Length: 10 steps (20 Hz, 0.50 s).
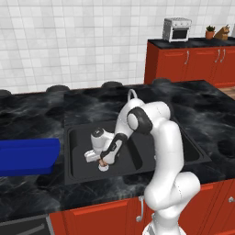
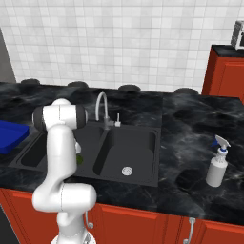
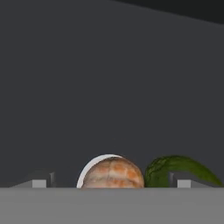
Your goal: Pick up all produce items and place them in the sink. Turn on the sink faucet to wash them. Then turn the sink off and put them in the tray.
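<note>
Pincer (image 3: pixel 112 183): my fingertips are standing wide apart at the bottom edge of the hand view, gripping nothing.
Tan lumpy piece (image 3: pixel 113 173): sitting between my tips at bottom centre, on the round silver drain (image 3: pixel 89 168) of the sink (image 1: pixel 78 172).
Long green vegetable (image 3: pixel 175 170): touching or just beside it, lower right.
Risk: I am judging that closing now could nudge the green vegetable or let the rounded piece roll off the drain.
Tray (image 1: pixel 27 156): lying at the left edge of the left base view.
Faucet (image 2: pixel 101 107): rising mid-frame in the right base view.
</note>
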{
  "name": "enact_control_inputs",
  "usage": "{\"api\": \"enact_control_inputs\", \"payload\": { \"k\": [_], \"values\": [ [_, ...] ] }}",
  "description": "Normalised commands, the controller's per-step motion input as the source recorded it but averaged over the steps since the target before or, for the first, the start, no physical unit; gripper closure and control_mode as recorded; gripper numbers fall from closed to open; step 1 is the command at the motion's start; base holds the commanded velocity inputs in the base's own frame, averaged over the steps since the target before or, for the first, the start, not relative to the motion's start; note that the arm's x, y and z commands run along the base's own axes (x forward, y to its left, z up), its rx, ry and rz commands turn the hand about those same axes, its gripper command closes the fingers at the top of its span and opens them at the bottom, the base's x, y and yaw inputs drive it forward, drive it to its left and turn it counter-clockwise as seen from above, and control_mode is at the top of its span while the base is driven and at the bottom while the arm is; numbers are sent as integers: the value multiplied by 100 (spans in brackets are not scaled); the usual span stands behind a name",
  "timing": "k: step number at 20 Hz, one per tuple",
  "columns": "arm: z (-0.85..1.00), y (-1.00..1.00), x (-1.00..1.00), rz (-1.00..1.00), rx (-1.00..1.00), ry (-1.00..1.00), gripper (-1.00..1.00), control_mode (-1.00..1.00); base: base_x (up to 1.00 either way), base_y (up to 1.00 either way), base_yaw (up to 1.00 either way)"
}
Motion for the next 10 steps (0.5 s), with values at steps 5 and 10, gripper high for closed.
{"api": "enact_control_inputs", "payload": {
  "k": [5,10],
  "values": [
    [-23,0,0,0,0,7,-100,-100,0,0,0],
    [-24,0,0,0,0,10,-100,-100,0,0,0]
  ]
}}
